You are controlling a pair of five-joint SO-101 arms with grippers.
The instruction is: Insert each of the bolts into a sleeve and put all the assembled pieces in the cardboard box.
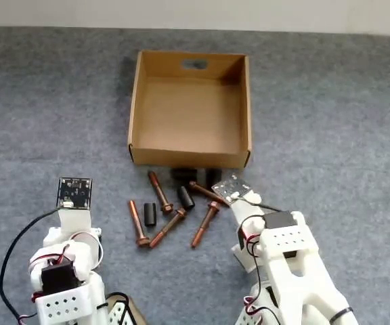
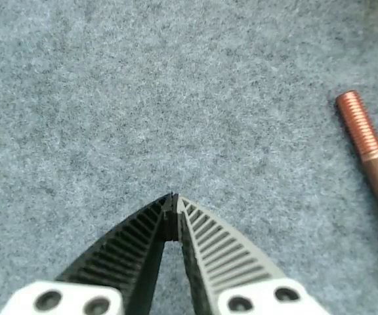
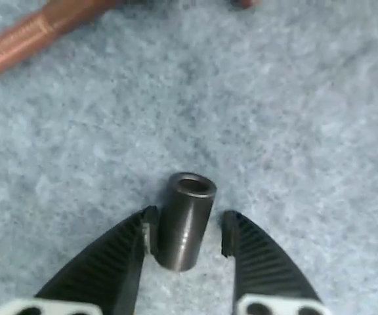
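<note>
Black sleeve [image 3: 185, 222] sits, seemingly ungripped, inside parted right gripper [image 3: 189, 228].

In the high view a wrist camera board [image 1: 234, 187] lies over one end of a copper-coloured threaded metal bolt [image 1: 205, 192], hiding it. Two short black cylindrical sleeves [image 1: 183, 174] sit in shadow just beside the brown cardboard box [image 1: 189, 158], on its side toward the near edge of the grey counter [image 1: 344, 135]; whether they touch its wall cannot be told. In the left wrist view a second copper bolt [image 2: 367, 149] runs off the picture's edge, its head partly cut away. In the right wrist view a third copper bolt [image 3: 38, 29] is blurred and cut off by the edge, and the bore of a single black sleeve [image 3: 184, 220] is too dark to see into.
</note>
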